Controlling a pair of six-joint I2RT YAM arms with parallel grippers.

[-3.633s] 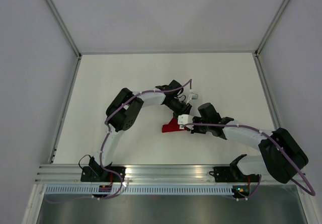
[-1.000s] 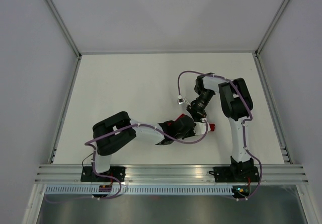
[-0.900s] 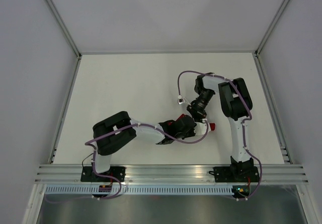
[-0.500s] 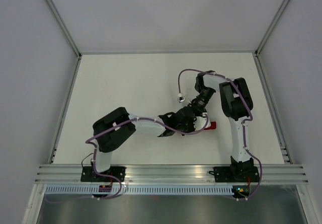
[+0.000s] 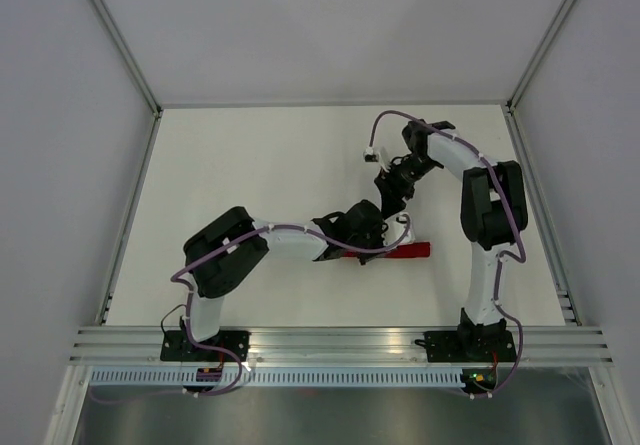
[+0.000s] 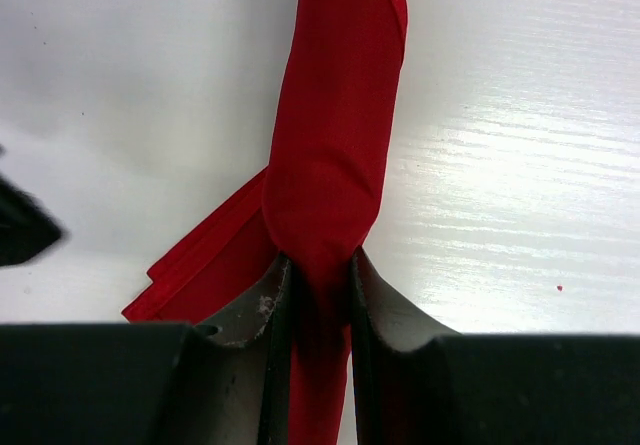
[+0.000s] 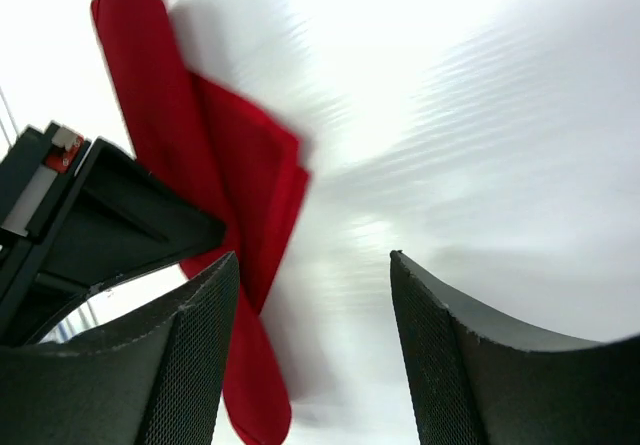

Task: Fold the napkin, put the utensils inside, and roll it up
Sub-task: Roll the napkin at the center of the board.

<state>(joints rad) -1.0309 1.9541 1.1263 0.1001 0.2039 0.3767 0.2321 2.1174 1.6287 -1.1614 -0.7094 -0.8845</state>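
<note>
Two arms meet near the middle of the white tabletop [image 5: 250, 165]. The left arm [image 5: 280, 240] lies low, its elbow bent near its base and its forearm stretched out to the right. The left hand [image 5: 372, 241] sits near the middle of the napkin [image 5: 412, 250]. The napkin is a narrow red roll lying flat on the tabletop and running left to right. In the left wrist view the left hand [image 6: 318, 265] is clenched on the roll, with both fingers [image 6: 268, 310] pressed against its sides. The rolled cloth [image 6: 335, 115] reaches straight away from the camera. A loose flat flap fans out beside one finger.

The right arm [image 5: 490, 205] stands tall from its base, arches over at the far side and bends back down toward the napkin. The right hand [image 5: 390, 197] hangs just above and behind the left hand. Its wrist view is blurred. There the right hand [image 7: 312, 257] has its fingers [image 7: 195, 365] spread wide apart, with bare tabletop between them. The napkin [image 7: 190, 145] lies off to one side, next to the left hand's black body.
</note>
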